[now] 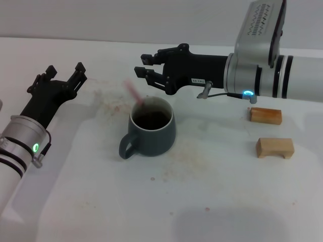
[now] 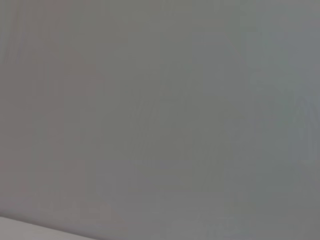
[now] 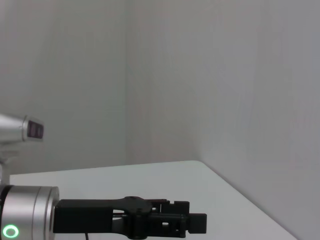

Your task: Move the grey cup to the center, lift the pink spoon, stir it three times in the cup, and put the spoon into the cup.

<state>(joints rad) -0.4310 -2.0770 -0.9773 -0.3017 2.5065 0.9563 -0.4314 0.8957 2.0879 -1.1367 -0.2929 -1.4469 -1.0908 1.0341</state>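
The grey cup stands near the middle of the table in the head view, handle toward the front left, with dark liquid inside. The pink spoon leans in the cup, its blurred pink handle sticking out over the far-left rim. My right gripper hovers open just behind and above the cup, fingers apart beside the handle's top and holding nothing. My left gripper rests open at the far left, well away from the cup; the right wrist view shows it from the side.
Two tan wooden blocks lie at the right, below my right forearm. Brownish stains mark the table around the cup. The left wrist view shows only blank wall.
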